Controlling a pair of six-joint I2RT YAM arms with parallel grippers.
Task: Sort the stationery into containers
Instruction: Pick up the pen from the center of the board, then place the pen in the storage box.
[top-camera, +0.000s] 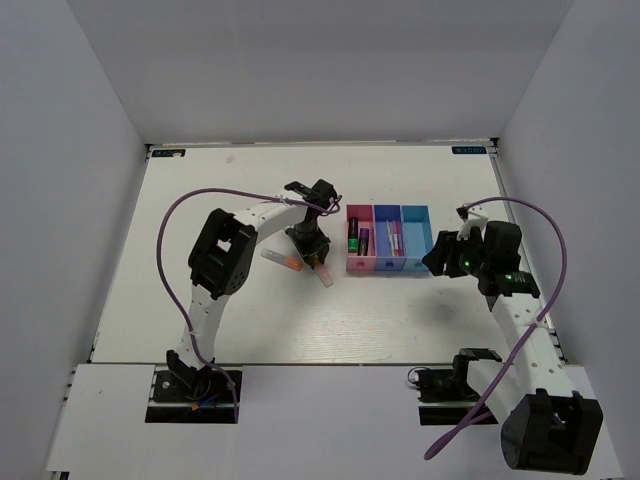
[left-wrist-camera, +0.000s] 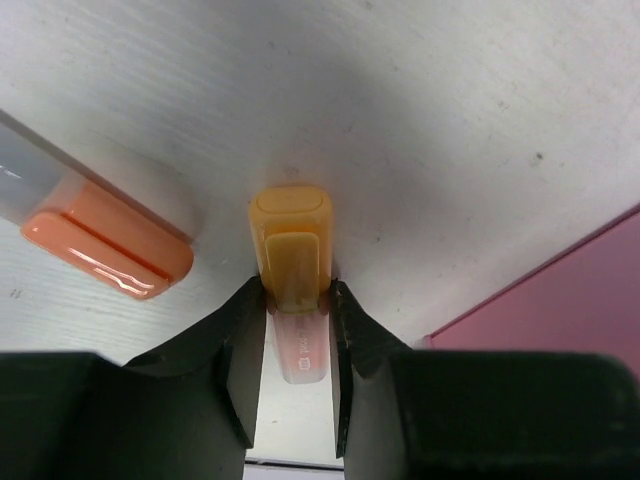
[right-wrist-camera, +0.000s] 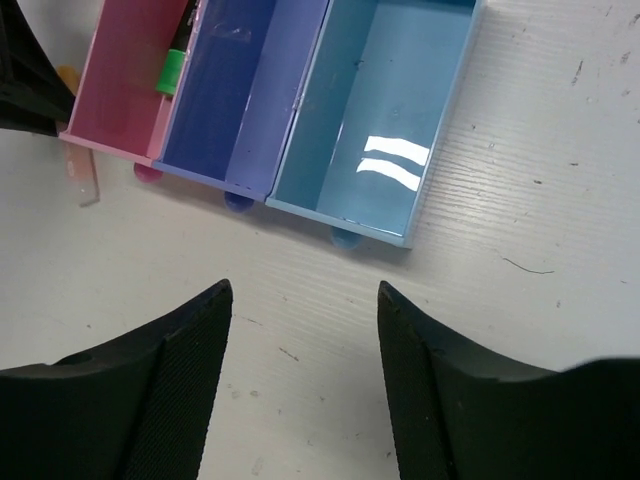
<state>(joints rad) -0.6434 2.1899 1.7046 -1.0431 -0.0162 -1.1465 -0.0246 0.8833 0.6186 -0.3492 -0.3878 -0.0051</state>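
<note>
While the left gripper pinches the yellow highlighter and the right gripper hangs open and empty, we expect a lift over to the bins next.

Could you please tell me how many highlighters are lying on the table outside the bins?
2. The yellow-capped highlighter lies gripped in the jaws of the left gripper, near the pink bin. The orange-capped highlighter lies beside it, farther from that bin. Others may be hidden from view.
</note>
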